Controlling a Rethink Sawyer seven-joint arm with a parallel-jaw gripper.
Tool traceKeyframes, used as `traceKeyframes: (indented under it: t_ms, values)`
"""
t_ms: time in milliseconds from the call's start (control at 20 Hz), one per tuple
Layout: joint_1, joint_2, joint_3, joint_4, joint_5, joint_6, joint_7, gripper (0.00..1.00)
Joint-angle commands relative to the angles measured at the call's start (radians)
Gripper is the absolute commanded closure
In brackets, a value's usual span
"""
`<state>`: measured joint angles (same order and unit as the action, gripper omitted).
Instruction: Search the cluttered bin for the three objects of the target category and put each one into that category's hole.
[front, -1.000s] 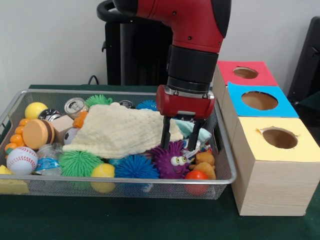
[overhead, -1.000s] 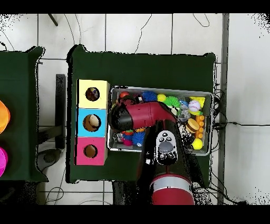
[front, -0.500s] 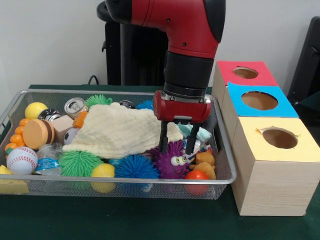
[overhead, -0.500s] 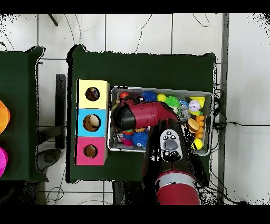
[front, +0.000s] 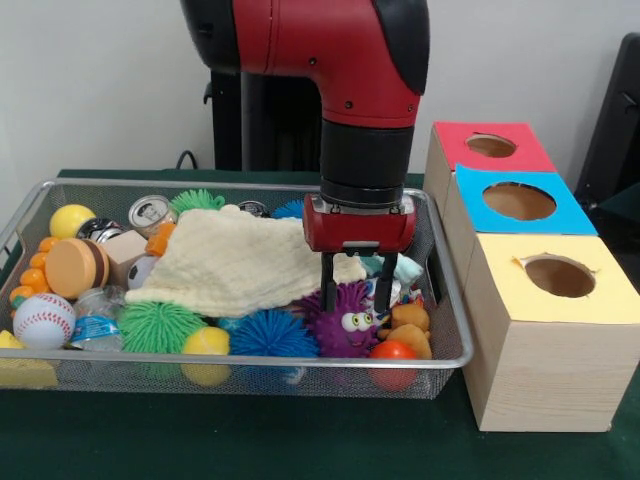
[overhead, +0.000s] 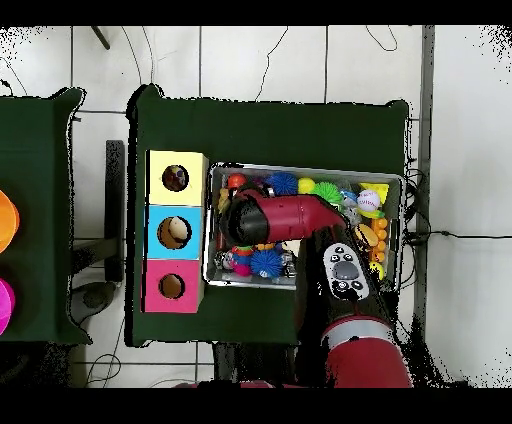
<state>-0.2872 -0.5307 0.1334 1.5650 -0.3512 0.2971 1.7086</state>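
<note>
My gripper (front: 354, 296) hangs inside the silver wire-mesh bin (front: 452, 330), toward the bin's end next to the boxes. Its two black fingers (front: 328, 281) point straight down and stand apart, holding nothing. They straddle the top of a purple spiky toy with googly eyes (front: 344, 322); I cannot tell whether the tips touch it.

A cream waffle-weave cloth (front: 238, 258) covers the middle of the bin, and its edge lies just beside my fingers. Along the bin's front wall sit a blue spiky ball (front: 268, 336), a green spiky ball (front: 160, 326), a small yellow ball (front: 206, 342) and a red-orange ball (front: 393, 351), with a brown plush figure (front: 410, 325) just behind the red-orange one. At the bin's other end I see a white baseball with red stitching (front: 43, 319), a toy hamburger (front: 76, 267), a yellow ball (front: 72, 220) and a silver drink can (front: 151, 212).

Beside the bin, on the green-covered table (front: 300, 440), three wooden boxes stand in a row, each with a round hole in its top: a yellow-topped box (front: 558, 277) at the front, a blue-topped box (front: 518, 201) in the middle, a red-topped box (front: 491, 146) behind.

From overhead my red arm (overhead: 290, 217) lies across the bin and hides the gripper.
</note>
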Motion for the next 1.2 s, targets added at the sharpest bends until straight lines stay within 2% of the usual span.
traceKeyframes:
  t_ms: [50, 250, 450, 650, 800, 950, 1100, 1200]
  values:
    - [-0.056, -0.007, 0.172, 0.118, 0.023, 0.151, -0.046, 0.0]
    - [-0.061, -0.028, 0.182, 0.131, 0.013, 0.174, -0.047, 0.0]
    - [-0.005, -0.026, 0.108, 0.104, -0.007, 0.207, 0.001, 0.0]
    - [0.004, -0.008, 0.097, 0.097, -0.012, 0.238, -0.002, 0.0]
    - [0.01, 0.012, 0.094, 0.09, -0.018, 0.213, 0.011, 0.0]
    - [0.033, 0.031, 0.068, 0.071, -0.024, 0.112, 0.077, 0.0]
    - [0.046, 0.057, 0.053, 0.046, -0.026, 0.083, 0.096, 0.0]
    - [0.087, 0.058, 0.001, 0.022, -0.039, 0.07, 0.131, 0.0]
